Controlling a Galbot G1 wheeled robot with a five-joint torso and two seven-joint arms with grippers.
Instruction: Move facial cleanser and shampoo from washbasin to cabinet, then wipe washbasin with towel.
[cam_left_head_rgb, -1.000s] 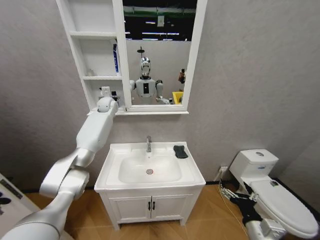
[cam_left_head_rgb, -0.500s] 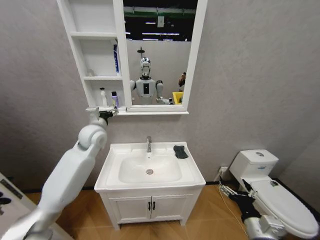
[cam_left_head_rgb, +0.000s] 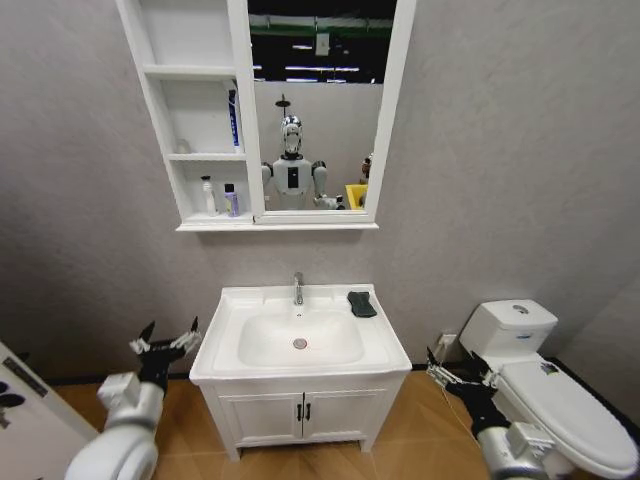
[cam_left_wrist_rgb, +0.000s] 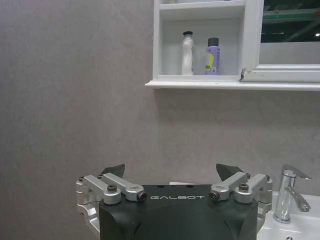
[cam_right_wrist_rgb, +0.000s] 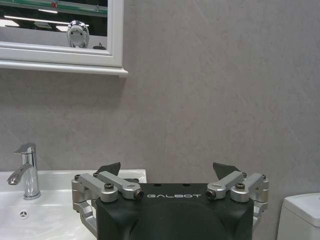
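Two bottles, one white (cam_left_head_rgb: 207, 194) (cam_left_wrist_rgb: 187, 53) and one purple (cam_left_head_rgb: 231, 200) (cam_left_wrist_rgb: 212, 56), stand side by side on the lowest shelf of the cabinet (cam_left_head_rgb: 195, 120); I cannot tell which is the facial cleanser and which the shampoo. The dark towel (cam_left_head_rgb: 361, 303) lies folded on the washbasin (cam_left_head_rgb: 232, 305) rim, right of the faucet (cam_left_head_rgb: 297, 288). My left gripper (cam_left_head_rgb: 165, 345) (cam_left_wrist_rgb: 171, 171) hangs open and empty low at the basin's left side. On the basin's right, my right gripper (cam_left_head_rgb: 455, 372) (cam_right_wrist_rgb: 167, 170) is also low, open and empty.
A white toilet (cam_left_head_rgb: 540, 380) stands close to the right arm. Below the basin is a white two-door vanity (cam_left_head_rgb: 300, 415). The mirror (cam_left_head_rgb: 318, 110) reflects the robot. A grey wall runs behind everything, and the floor is wood.
My left arm has come down from the cabinet's lowest shelf to beside the washbasin. The two bottles stay on the shelf. The right gripper has risen slightly.
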